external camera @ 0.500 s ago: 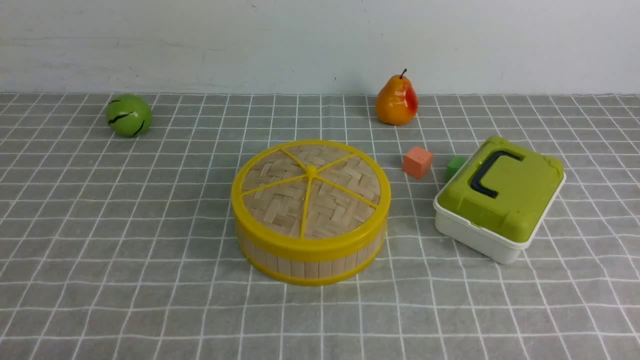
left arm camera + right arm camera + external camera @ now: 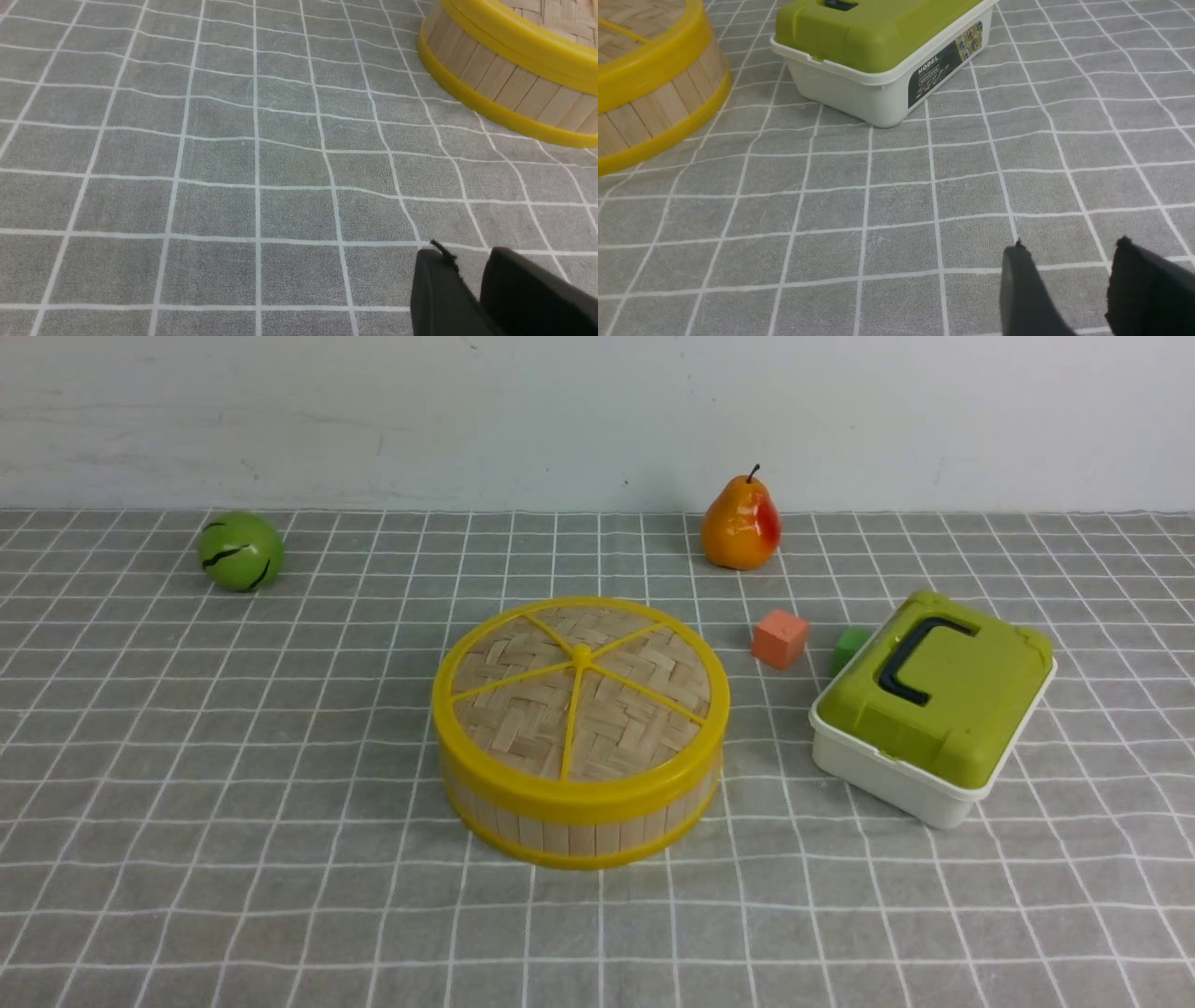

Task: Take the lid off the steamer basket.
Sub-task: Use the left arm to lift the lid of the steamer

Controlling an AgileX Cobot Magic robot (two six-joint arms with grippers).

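The steamer basket (image 2: pixel 569 831) stands mid-table on the grey checked cloth, with bamboo slat walls and yellow rings. The lid (image 2: pixel 579 695), woven bamboo with a yellow rim, spokes and central knob, sits flat on it. Neither gripper shows in the front view. In the left wrist view my left gripper (image 2: pixel 467 254) hangs over bare cloth, jaws a small gap apart and empty, with the basket wall (image 2: pixel 495 79) well ahead. In the right wrist view my right gripper (image 2: pixel 1071 245) is open wider and empty over the cloth, with the basket (image 2: pixel 649 107) far off to one side.
A white box with a green lid and dark handle (image 2: pixel 934 700) stands right of the basket and also shows in the right wrist view (image 2: pixel 878 46). An orange cube (image 2: pixel 780 638) and a green cube (image 2: pixel 848 647) lie behind. A pear (image 2: pixel 740 525) and a green ball (image 2: pixel 240 552) stand near the back wall.
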